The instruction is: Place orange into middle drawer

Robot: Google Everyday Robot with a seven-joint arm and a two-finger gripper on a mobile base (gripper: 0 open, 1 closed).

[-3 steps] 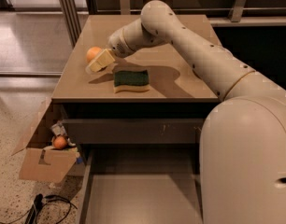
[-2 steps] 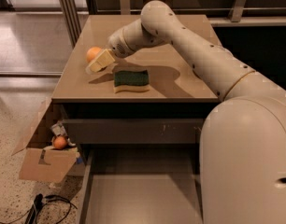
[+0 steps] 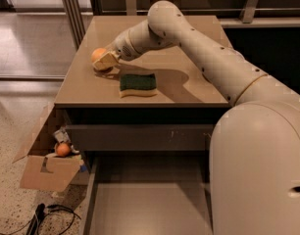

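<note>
Your matte tan tabletop (image 3: 189, 89) fills the upper middle of the frame, with glossy floor at upper left and speckled floor at lower left, where a cardboard box (image 3: 44, 173) holds a small reddish ball (image 3: 62, 150). The middle drawer (image 3: 145, 204) stands open at the bottom, flat and grey-brown. The smooth round orange (image 3: 96, 53) sits near the table's left edge, and the cream gripper (image 3: 106, 61) seems to touch its right side; you cannot tell whether it is clamped. A rough green sponge (image 3: 138, 83) lies nearby.
</note>
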